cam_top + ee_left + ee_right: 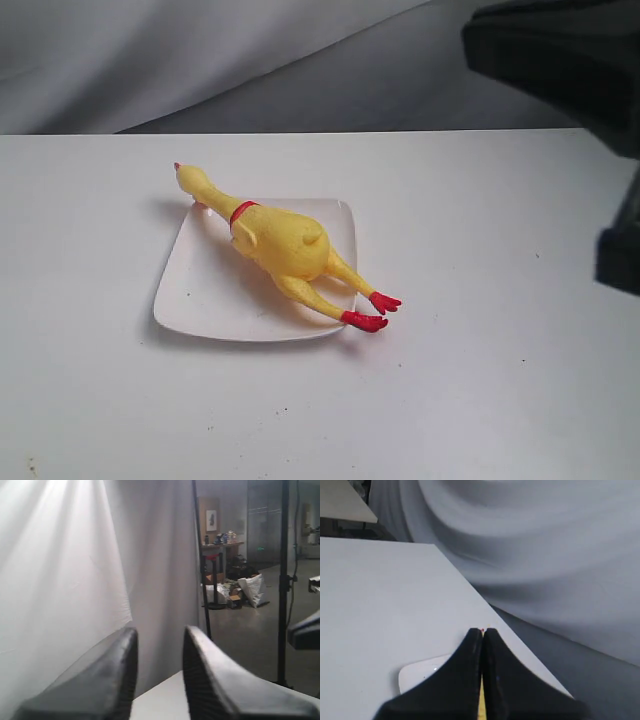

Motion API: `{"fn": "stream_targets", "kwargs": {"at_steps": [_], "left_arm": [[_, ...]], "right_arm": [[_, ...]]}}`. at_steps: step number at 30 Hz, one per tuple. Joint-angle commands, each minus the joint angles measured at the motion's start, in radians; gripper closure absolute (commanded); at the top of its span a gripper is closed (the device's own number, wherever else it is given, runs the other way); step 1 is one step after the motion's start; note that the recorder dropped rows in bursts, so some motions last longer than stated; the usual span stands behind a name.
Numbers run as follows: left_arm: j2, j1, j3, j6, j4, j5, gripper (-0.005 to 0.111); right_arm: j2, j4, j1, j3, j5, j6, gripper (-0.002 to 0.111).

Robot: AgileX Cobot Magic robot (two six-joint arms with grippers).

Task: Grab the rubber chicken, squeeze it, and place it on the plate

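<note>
The yellow rubber chicken (pixel 285 242) lies diagonally across the white square plate (pixel 200 290). Its head hangs over the far left rim and its red feet over the near right corner. No gripper touches it. In the right wrist view my right gripper (pixel 482 630) is shut, fingers pressed together, above the table. A corner of the plate (pixel 417 675) and a thin yellow sliver of the chicken (pixel 481 705) show behind it. My left gripper (pixel 159 630) is raised and faces the curtain, its fingers apart with nothing between them.
The white table (pixel 480 380) surrounds the plate on all sides. Dark blurred parts of the right arm (pixel 565 50) hang over the far right corner and right edge. A grey curtain (pixel 200 60) backs the table. Light-stand poles (pixel 284 580) stand beyond the left gripper.
</note>
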Motion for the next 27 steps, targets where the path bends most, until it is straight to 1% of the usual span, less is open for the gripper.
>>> {"fn": "stream_targets", "kwargs": {"at_steps": [1,3,17,20,23,25,27], "left_arm": [[-0.002,-0.005,-0.004,-0.004,0.006,-0.094,0.106],[-0.002,-0.005,-0.004,-0.004,0.006,-0.114,0.106],[-0.002,-0.005,-0.004,-0.002,0.006,-0.114,0.106],[-0.002,-0.005,-0.004,-0.002,0.006,-0.114,0.106],[-0.002,-0.005,-0.004,-0.002,0.006,-0.114,0.106],[-0.002,-0.005,-0.004,-0.002,0.006,-0.114,0.106],[-0.002,-0.005,-0.004,-0.002,0.006,-0.114,0.106]], "right_arm": [[-0.076,0.003,0.000,-0.003,0.006,0.005,0.108],[-0.093,0.003,0.000,-0.003,0.006,0.005,0.108],[-0.127,0.003,-0.002,-0.003,0.006,0.007,0.108],[-0.138,-0.005,-0.060,-0.003,-0.029,-0.002,0.108],[-0.172,-0.001,-0.147,-0.003,-0.107,0.001,0.108],[-0.211,0.044,-0.211,-0.003,-0.125,0.003,0.108],[-0.249,0.050,-0.263,-0.003,-0.132,0.003,0.108]]}}
